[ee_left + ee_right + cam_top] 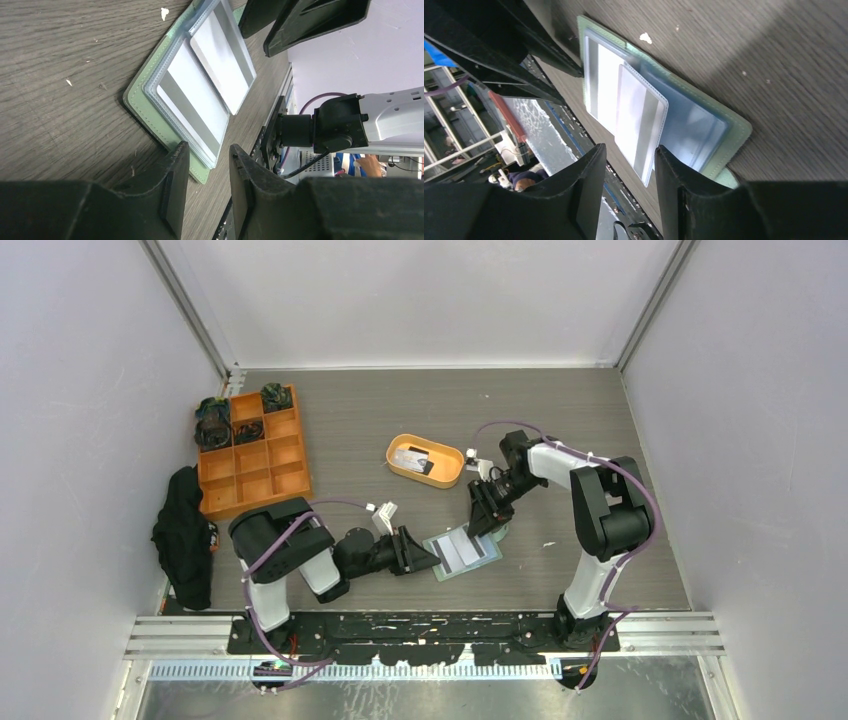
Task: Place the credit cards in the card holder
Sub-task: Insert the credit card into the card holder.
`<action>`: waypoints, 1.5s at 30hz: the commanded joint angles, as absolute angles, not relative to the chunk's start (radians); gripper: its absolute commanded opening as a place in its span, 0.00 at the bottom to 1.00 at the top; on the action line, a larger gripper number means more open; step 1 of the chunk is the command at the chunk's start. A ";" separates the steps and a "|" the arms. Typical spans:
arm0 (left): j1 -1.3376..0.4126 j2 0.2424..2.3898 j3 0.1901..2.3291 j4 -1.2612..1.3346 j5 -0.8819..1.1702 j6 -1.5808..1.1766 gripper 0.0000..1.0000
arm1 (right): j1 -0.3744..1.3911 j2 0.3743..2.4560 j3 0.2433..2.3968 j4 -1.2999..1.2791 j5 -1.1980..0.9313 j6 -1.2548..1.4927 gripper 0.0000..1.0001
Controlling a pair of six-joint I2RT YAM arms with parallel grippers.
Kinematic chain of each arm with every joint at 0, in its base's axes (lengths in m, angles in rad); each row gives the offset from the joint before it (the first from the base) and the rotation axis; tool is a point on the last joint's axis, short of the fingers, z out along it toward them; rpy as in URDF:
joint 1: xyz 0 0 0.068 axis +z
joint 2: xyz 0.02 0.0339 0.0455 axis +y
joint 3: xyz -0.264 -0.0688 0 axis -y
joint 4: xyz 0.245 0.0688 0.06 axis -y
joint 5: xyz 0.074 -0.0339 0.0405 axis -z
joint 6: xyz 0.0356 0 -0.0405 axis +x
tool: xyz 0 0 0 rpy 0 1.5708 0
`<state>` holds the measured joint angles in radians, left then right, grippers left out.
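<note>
Two grippers meet over the card holder (465, 552) in the top view. It lies open and flat on the table (400, 405), pale sleeves facing up. The left gripper (430, 556) comes in at its left edge and the right gripper (490, 530) stands over its far right corner. Beyond the holder sits an orange oval tray (455, 472) with more credit cards (410, 457) in it, a pale one and a black one. Well off to the holder's far left is an orange grid organiser (250, 450), with a black cloth (185, 535) nearer along that side.

From the left wrist, the left gripper (209, 146) has its fingers (175, 180) parted a little, with the near corner of the card holder (137, 95) reaching into the gap. Whether they pinch that corner I cannot tell. Two white cards with grey stripes (192, 95) sit in the clear sleeves.

From the right wrist, the right gripper (630, 149) has its jaws parted and holding nothing. A stitched sleeve (639, 120) holding a striped card lies skewed across the card holder (736, 125), its corner pointing into the gap.
</note>
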<state>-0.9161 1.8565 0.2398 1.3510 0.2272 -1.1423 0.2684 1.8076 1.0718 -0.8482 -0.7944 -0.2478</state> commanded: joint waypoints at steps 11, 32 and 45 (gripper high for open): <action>-0.921 1.871 0.259 1.419 0.213 -1.132 0.35 | 0.253 1.794 1.103 -0.884 -0.974 -0.253 0.41; -0.921 1.891 0.275 1.419 0.222 -1.137 0.32 | 0.304 1.816 1.093 -0.904 -1.087 -0.283 0.35; -0.919 1.881 0.255 1.419 0.195 -1.129 0.32 | 0.403 1.875 1.108 -0.910 -1.050 -0.307 0.40</action>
